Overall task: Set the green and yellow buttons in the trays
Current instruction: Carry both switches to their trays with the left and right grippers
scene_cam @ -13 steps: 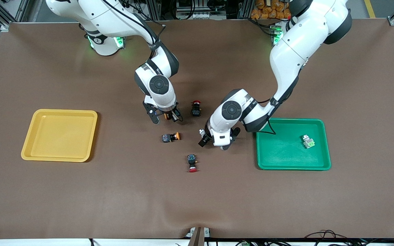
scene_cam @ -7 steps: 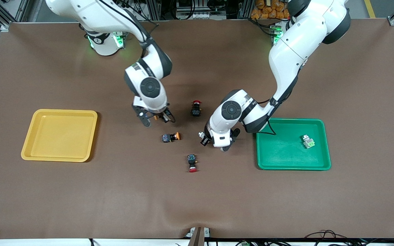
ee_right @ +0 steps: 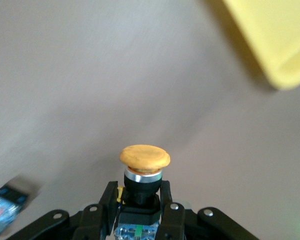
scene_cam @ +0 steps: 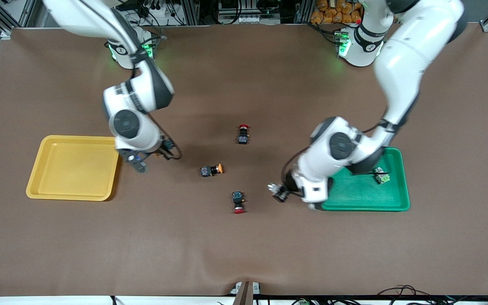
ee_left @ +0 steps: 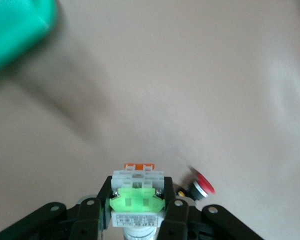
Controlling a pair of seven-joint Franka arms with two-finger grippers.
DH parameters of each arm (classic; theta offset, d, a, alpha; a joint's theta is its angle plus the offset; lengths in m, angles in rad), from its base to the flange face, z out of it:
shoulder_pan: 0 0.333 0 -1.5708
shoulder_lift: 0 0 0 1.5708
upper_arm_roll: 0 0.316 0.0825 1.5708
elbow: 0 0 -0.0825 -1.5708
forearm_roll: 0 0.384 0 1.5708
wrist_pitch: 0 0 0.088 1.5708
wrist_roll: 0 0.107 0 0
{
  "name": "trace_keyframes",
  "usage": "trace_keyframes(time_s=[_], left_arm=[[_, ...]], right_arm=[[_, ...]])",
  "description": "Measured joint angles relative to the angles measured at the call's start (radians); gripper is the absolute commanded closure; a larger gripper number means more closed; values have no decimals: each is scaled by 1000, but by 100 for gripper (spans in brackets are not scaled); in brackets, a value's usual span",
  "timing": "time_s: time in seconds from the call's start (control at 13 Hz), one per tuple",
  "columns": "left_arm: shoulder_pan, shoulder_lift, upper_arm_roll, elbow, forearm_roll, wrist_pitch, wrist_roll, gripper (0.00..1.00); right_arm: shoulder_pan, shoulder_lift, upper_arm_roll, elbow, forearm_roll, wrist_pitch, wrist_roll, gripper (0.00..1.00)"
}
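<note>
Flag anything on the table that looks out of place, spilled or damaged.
Nothing stands out. Three switches lie loose mid-table: a yellow-capped button and two red-capped switches. One green button sits in the green tray; the yellow tray holds nothing.

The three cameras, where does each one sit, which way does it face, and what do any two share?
Front view: high across the table, facing both arms; yellow tray, green tray.
Left wrist view: on the left arm, over its left gripper shut on a green button.
Right wrist view: on the right arm, over its right gripper shut on a yellow button.
Shared: front and right wrist views both show the yellow tray.
</note>
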State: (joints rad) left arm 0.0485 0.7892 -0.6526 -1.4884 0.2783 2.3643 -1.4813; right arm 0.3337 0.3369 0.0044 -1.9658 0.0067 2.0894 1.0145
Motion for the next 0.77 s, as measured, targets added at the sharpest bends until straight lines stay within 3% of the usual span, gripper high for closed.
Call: trace_keyframes(time_s=[0.31,0.77], left_arm=[[117,-114,-19,-37,1,-245,236,100],[317,-176,-15,-214,19,-281,485,100]], right_arm=[[-151,-6,-2,-2,-2,-46,-330,100],[-419,-6,-5,-4,-8,-16,-879,100]])
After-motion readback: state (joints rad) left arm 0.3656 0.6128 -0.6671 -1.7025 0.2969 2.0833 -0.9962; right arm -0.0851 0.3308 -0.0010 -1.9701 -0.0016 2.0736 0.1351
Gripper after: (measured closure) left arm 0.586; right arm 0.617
